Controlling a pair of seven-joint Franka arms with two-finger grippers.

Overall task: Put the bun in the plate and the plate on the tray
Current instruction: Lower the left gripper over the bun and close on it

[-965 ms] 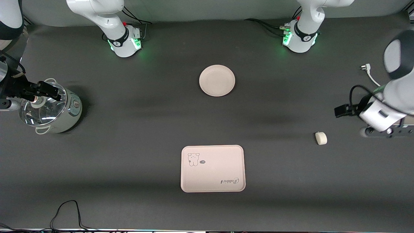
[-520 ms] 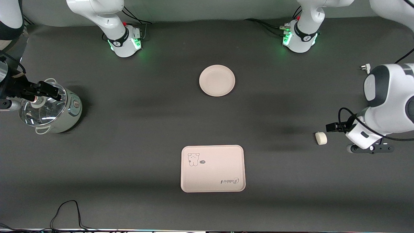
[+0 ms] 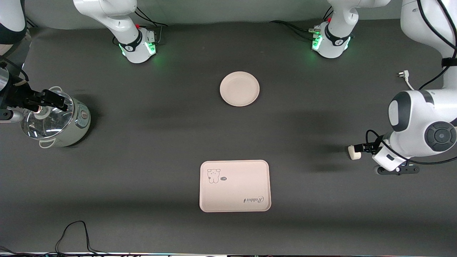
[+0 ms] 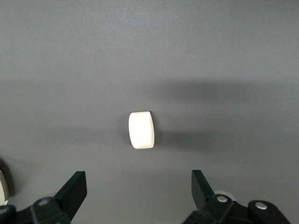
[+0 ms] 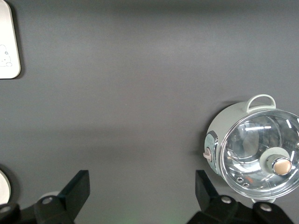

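The off-white bun (image 3: 353,153) lies on the dark table near the left arm's end; in the left wrist view it (image 4: 141,130) sits on the table ahead of the fingers. My left gripper (image 3: 396,168) (image 4: 138,179) is open and empty, well above the table, short of the bun. The round cream plate (image 3: 239,88) is empty, mid-table near the arm bases. The cream-pink tray (image 3: 234,185) is empty, nearer the front camera than the plate; its corner shows in the right wrist view (image 5: 8,44). My right gripper (image 3: 9,115) (image 5: 141,179) is open and empty, waiting beside the pot.
A small pale-green pot with a glass lid (image 3: 53,119) (image 5: 254,149) stands at the right arm's end. A white plug and cable (image 3: 405,76) lie behind the left arm. A black cable (image 3: 75,232) loops at the table's front edge.
My left arm has swung toward the bun and lowered, so its gripper is now nearer the bun but still well above it. The right arm, plate, tray and bun have not moved.
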